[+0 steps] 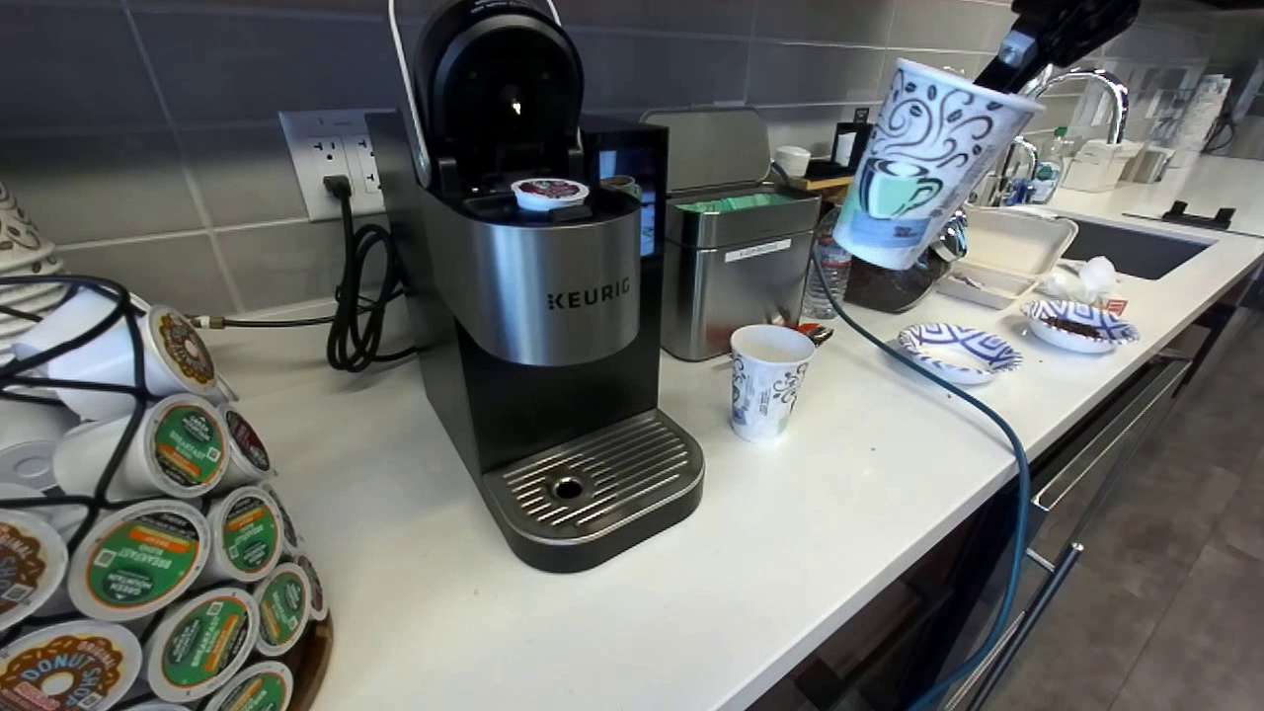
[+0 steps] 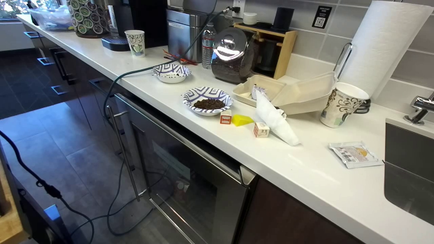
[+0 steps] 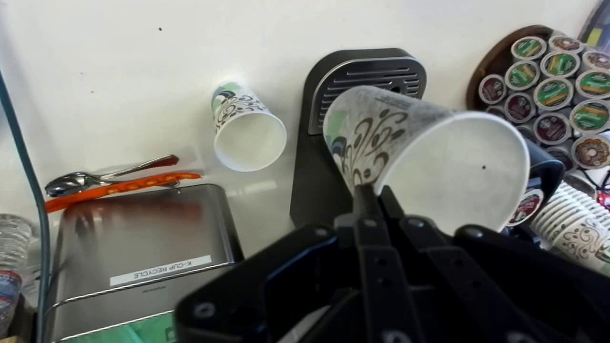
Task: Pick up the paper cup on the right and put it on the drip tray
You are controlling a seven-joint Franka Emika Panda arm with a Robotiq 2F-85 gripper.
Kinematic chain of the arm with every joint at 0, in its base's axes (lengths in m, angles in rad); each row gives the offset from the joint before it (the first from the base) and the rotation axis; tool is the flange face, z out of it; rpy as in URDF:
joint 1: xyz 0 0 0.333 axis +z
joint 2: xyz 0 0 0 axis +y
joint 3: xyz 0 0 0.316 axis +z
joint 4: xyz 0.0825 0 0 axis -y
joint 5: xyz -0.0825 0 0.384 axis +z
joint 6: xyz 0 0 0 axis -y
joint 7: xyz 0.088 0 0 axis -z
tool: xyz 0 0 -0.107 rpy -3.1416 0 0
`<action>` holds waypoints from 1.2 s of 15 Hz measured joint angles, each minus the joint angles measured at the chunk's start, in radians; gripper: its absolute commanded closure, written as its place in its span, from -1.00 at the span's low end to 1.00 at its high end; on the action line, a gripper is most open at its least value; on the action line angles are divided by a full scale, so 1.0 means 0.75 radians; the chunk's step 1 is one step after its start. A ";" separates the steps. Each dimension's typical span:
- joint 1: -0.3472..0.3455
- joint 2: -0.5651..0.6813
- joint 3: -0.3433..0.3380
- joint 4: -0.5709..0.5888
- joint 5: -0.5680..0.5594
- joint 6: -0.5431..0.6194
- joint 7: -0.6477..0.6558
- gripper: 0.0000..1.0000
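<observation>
A white paper cup with a swirl pattern [image 1: 928,163] is held in the air, tilted, its mouth toward the gripper in the wrist view [image 3: 376,124]. My gripper [image 3: 373,190] is shut on its rim, one finger outside and one inside; it also shows in an exterior view [image 1: 999,81]. A similar paper cup [image 1: 768,385] stands upright on the counter beside the coffee maker [image 1: 538,286]; it also shows in an exterior view [image 2: 136,43] and the wrist view [image 3: 248,128]. The ribbed drip tray [image 1: 602,479] bears nothing; the held cup partly covers it in the wrist view [image 3: 369,71].
The coffee maker's lid is raised, with a pod [image 1: 549,194] in it. A steel bin [image 1: 741,267], spoons [image 3: 78,182], a green-blue cable [image 1: 948,380], a pod rack [image 1: 148,553] and patterned bowls [image 1: 958,354] share the counter. Another paper cup [image 2: 343,105] stands by the paper towels.
</observation>
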 measured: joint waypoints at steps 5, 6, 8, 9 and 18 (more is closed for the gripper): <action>-0.024 0.006 0.000 -0.001 -0.001 0.001 0.000 0.98; -0.025 0.007 0.001 -0.001 -0.001 0.001 0.000 0.98; -0.026 0.018 0.013 0.000 -0.005 0.001 0.001 0.98; -0.023 0.034 0.025 0.004 -0.004 0.001 0.001 0.98; 0.027 0.388 0.180 0.237 -0.018 0.013 0.019 0.98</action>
